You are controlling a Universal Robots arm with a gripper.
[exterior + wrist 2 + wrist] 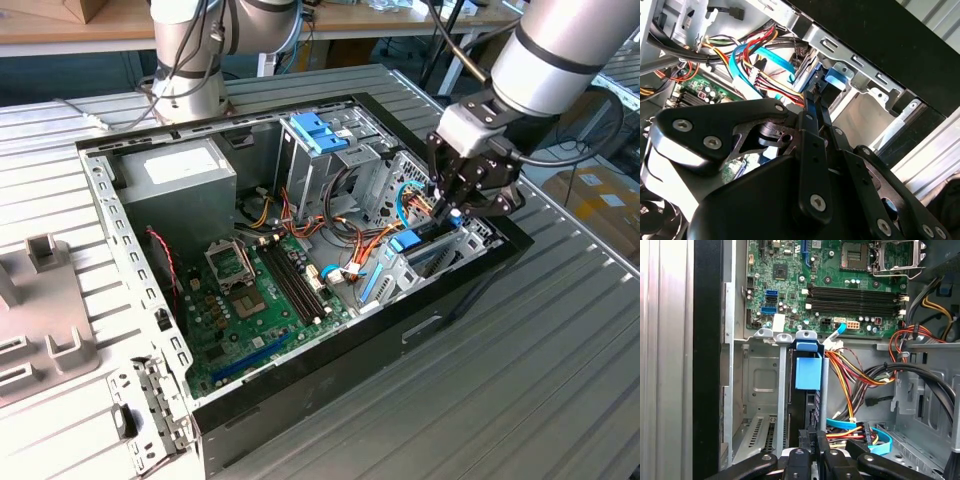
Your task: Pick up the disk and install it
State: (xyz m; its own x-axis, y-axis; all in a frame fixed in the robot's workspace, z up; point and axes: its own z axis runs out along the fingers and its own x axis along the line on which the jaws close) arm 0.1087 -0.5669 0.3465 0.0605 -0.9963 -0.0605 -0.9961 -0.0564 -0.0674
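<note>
My tool (448, 205) sits at three o'clock in the exterior view, fingers pinched together on the edge of the disk (807, 390). The disk stands upright in a metal bay (756, 385) of the open computer case (330, 385), the green motherboard (265, 300) beside it.

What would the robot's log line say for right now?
claw: shut on flat black disk with blue plastic rails | disk: standing on edge in metal drive bay | place: open computer case

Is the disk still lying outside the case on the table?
No. In the first wrist view the disk stands on edge inside the case's drive bay.
</note>
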